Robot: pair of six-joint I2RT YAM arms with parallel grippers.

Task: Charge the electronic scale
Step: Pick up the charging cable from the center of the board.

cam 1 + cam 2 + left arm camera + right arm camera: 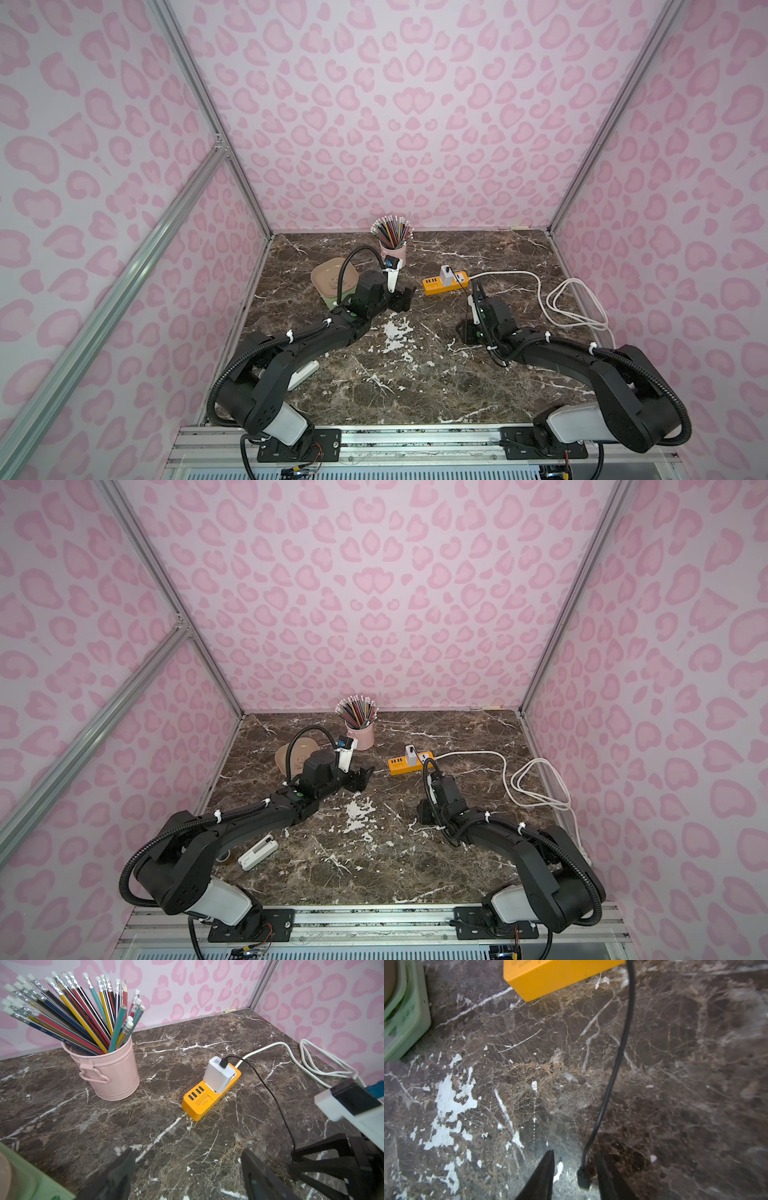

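Observation:
The electronic scale [332, 277], pale green with a beige tray, sits at the back left of the marble table [415, 382], partly hidden by my left arm. One green corner of it shows in each wrist view [31, 1186] [406, 1012]. My left gripper [405, 299] [187, 1150] hovers open just right of the scale, nothing between its fingers. A black cable [616, 1064] runs from the white charger block [218, 1074] on the orange power strip [199, 1103] to a small black plug [583, 1178]. My right gripper [574, 1153] straddles the plug, one finger beside it, the other still apart.
A pink cup of pencils [392, 249] stands at the back, behind the left gripper. The strip's white cord [573, 303] loops along the right wall. A small white box [257, 854] lies by the left arm near the front left.

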